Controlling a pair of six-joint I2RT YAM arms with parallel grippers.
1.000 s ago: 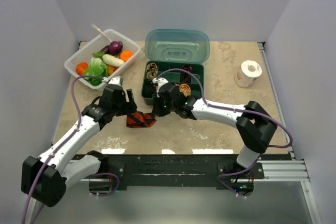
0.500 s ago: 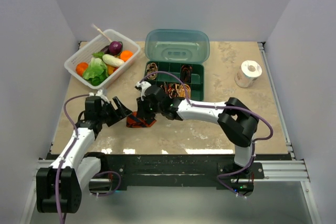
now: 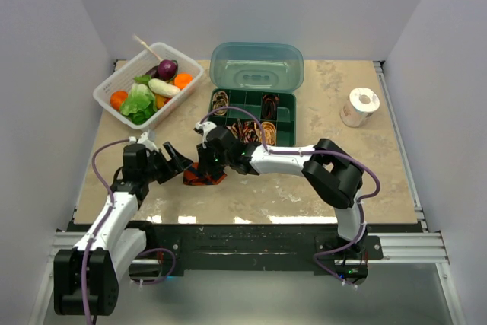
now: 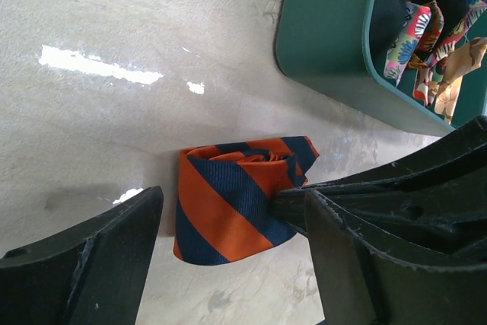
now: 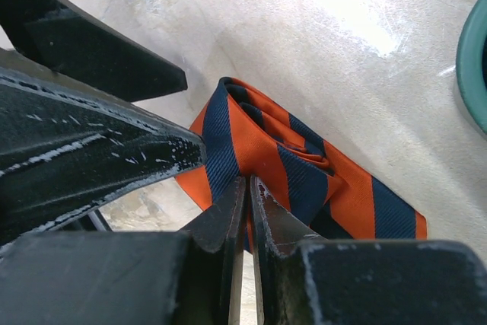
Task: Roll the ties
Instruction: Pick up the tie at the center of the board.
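The striped tie (image 3: 204, 177) lies rolled on the desk (image 3: 342, 176), near the front edge and just in front of the green box's left corner. From above we see only a bit of orange, since the right arm's wrist covers most of it. The wrist cams show more. It's a flattish roll of woven fabric w/ broad orange and navy diagonal bands, and the layers spiral at one end.

The right pincer (image 5: 247, 188) has its fingers nearly together, clamped on a fold at the roll's edge. In the left wrist view that pincer's dark body hides the tie's right end. The left pincer (image 3: 181, 165) is spread wide, w/ a finger on either side of the roll. We can't tell if that pincer touches it.

Farther out, the box has compartments holding coiled ties (image 4: 415, 32) in mixed red, brown and gold prints. Its teal see-through lid (image 3: 257, 66) stands open behind it. A white slotted basket (image 3: 106, 95) of toy veg sits far left and a white tape roll (image 3: 358, 106) far right. The desk top is glossy, beige and marbled, and purple cables (image 3: 103, 159) loop along both arms.
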